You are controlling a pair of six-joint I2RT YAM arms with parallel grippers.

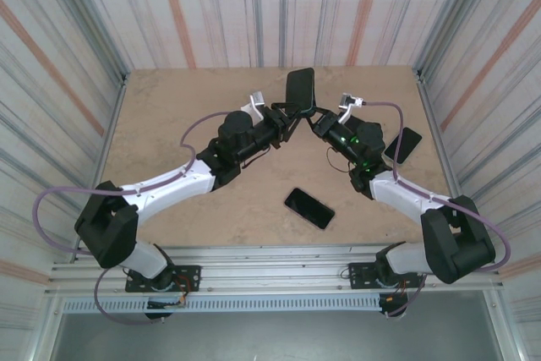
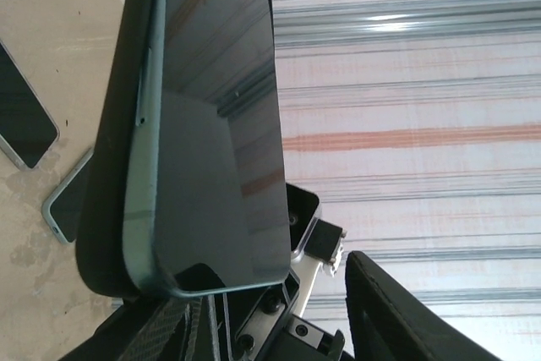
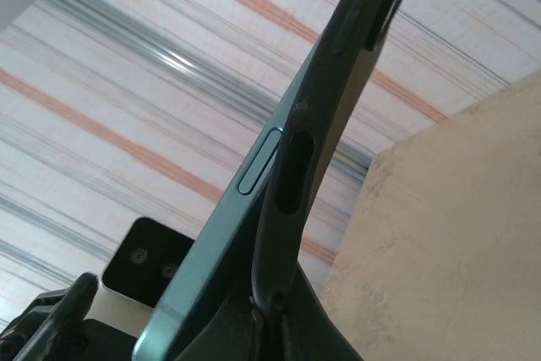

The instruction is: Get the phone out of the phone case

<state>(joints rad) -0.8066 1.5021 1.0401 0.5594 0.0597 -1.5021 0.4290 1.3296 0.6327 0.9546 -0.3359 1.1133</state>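
Observation:
A teal-framed phone point(image 1: 300, 89) with a dark screen is held upright above the back middle of the table, between both grippers. In the left wrist view the phone point(image 2: 211, 107) stands partly peeled off its black phone case point(image 2: 106, 200), which lies behind it on the left. My left gripper point(image 2: 262, 302) is open around the phone's lower end, and its right finger point(image 2: 406, 319) stands apart from the glass. In the right wrist view my right gripper point(image 3: 275, 314) is shut on the edge of the case point(image 3: 317, 103), while the phone point(image 3: 211, 243) leans away from it at the bottom.
Two other phones lie flat on the tan table: one near the front middle point(image 1: 308, 207), one at the right beside the right arm point(image 1: 403, 143). Striped walls close the table in on three sides. A metal rail runs along the near edge.

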